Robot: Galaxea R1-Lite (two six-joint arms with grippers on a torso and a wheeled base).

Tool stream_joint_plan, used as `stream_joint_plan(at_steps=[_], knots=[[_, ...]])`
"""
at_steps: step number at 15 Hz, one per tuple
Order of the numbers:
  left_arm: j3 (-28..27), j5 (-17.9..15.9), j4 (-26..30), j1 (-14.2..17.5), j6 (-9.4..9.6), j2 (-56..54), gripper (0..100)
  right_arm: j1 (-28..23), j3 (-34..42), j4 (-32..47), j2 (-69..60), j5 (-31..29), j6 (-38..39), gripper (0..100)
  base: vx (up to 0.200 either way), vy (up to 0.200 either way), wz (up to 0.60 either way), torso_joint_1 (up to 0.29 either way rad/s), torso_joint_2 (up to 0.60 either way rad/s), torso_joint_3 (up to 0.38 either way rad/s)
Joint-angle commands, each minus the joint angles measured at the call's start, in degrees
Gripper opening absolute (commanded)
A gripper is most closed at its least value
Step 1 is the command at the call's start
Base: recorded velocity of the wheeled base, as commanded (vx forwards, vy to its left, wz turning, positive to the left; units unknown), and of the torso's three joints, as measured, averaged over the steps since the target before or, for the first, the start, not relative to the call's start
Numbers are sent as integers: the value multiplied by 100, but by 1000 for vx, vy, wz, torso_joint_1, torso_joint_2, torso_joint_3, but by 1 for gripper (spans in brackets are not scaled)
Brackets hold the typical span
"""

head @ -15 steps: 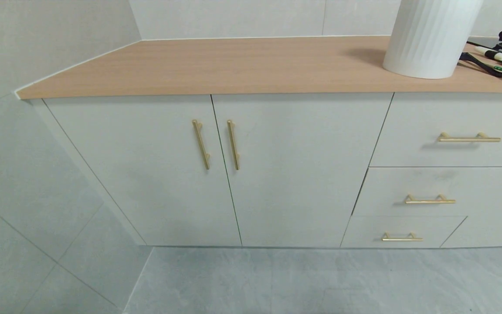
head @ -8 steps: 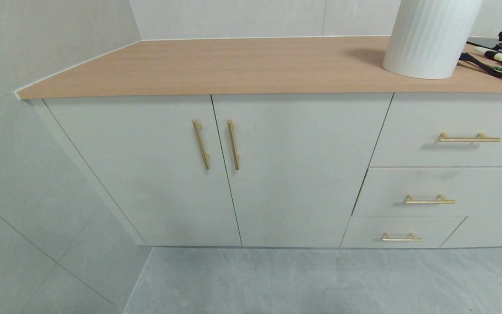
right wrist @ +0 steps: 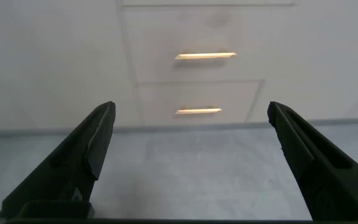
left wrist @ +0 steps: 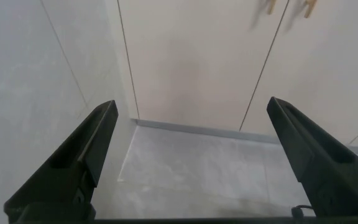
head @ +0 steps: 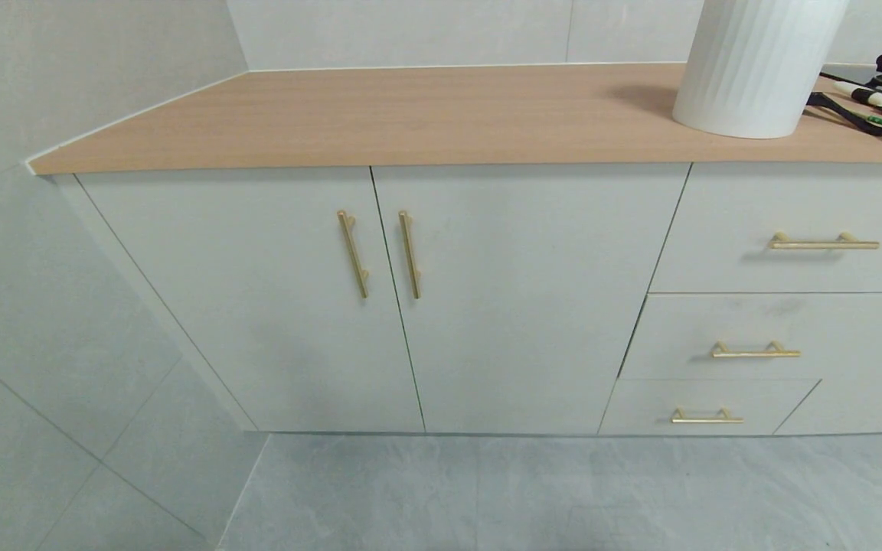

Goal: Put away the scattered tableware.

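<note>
Left gripper [left wrist: 191, 163] and right gripper [right wrist: 191, 163] hanging low, jaws spread, empty; pickup not yet begun; next move is likely calling for opening the storage.

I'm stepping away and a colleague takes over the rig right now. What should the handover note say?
Left end effector: open, empty, low in front of the cabinet doors.
Right end effector: open, empty, low, facing the drawers.
Things: loose utensils lie at the right end of the counter, beside a white ribbed container.
Done: nothing visibly stowed; doors and drawers are shut.
Left: likely open storage, then pick up the utensils and put them away.
</note>
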Motion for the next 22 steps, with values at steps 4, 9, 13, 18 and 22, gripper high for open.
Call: stream_joint_plan(at_steps=[4,9,13,18,22], knots=[[2,-676,244,2,774,5,100,5,16,29,11,62,7,100,0,0,0,0,0,0],[2,-728,226,2,484,5,100,5,16,29,11,62,16,100,0,0,0,0,0,0],[2,-728,218,2,326,5,100,5,16,29,11,62,16,100,0,0,0,0,0,0],[-7,-728,218,2,335,5,100,5,16,29,11,62,16,100,0,0,0,0,0,0],[-7,-728,218,2,361,5,100,5,16,29,11,62,16,100,0,-200,0,2,2,-1]])
